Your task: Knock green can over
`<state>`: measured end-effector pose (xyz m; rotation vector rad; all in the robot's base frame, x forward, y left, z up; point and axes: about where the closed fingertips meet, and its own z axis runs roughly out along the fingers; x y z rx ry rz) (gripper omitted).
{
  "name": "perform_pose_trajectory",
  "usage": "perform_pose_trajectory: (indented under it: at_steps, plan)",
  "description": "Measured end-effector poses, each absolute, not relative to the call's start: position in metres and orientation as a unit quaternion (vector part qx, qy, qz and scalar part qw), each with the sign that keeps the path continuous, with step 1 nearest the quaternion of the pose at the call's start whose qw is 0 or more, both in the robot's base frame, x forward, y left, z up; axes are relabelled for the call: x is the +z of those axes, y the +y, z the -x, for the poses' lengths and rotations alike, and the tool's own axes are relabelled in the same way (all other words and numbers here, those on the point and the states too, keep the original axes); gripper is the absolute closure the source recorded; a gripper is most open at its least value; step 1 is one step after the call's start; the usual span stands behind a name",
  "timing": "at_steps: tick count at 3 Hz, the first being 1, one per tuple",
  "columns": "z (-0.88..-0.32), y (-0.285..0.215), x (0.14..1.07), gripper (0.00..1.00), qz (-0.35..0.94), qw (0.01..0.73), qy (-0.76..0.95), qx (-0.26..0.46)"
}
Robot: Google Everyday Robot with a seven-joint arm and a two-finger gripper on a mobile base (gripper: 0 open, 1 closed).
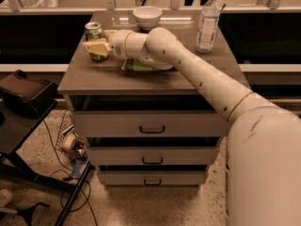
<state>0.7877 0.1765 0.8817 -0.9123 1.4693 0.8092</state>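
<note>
The small dark green metal drink can with a silver top rim [93, 31] stands upright near the back-left corner of the grey-brown drawer desk [108, 76], its long axis vertical. The robot's only arm, a thick white jointed limb [197, 74], reaches in from the lower right and stretches leftward across the desk top. Its pale cream pincer [95, 47] sits directly at the can, crossing the can's front at about mid-height, so that only the top band and a strip near the base show. The pincer is about half open and still closing, not yet grasping the can; the pictures do not settle whether it actually touches the metal. The relation that matters is this: the can lies between the pincer's two open fingers, and the pincer is level with the can's middle rather than its base, so a sideways or rearward sweep there would likely tip the can, not slide it. A flat light-green snack bag [141, 66] lies under the wrist, a white ceramic bowl [147, 17] sits toward the back edge, and a clear plastic water bottle [208, 22] stands well apart on the right.
</note>
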Motion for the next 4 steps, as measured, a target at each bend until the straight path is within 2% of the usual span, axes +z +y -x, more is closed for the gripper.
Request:
perform_pose_trajectory:
  at_steps: [1, 2, 3, 4]
  plan:
    - [-0.785, 0.181, 0.881, 0.72, 0.392, 0.574, 0.627, 0.351]
    - [-0.784, 0.184, 0.880, 0.95, 0.393, 0.573, 0.626, 0.353]
    - [-0.780, 0.195, 0.895, 1.00, 0.427, 0.546, 0.644, 0.325]
    - [-0.751, 0.239, 0.940, 1.00, 0.510, 0.495, 0.650, 0.270]
